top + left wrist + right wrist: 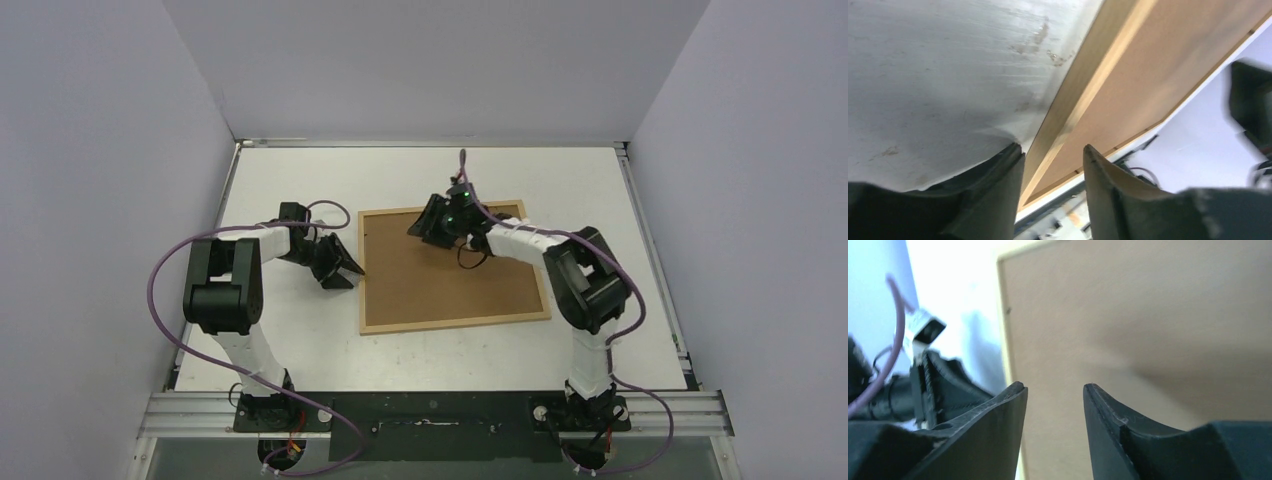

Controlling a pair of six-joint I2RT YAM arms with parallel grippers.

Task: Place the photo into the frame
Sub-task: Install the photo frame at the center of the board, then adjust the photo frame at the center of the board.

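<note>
The frame (450,285) lies flat on the white table with its plain brown back board facing up and a thin light-wood rim around it. The photo is hidden. My left gripper (352,274) is at the frame's left edge. In the left wrist view that gripper (1053,147) is open, and the frame's wooden rim (1098,85) runs between the fingers without being clamped. My right gripper (424,228) hovers over the board near the frame's far edge. In the right wrist view this gripper (1054,385) is open, with only the brown board (1148,315) behind the gap.
The white table (300,330) is closed in by pale walls at the left, back and right. An aluminium rail (440,410) carrying both arm bases runs along the near edge. Purple cables loop from each arm.
</note>
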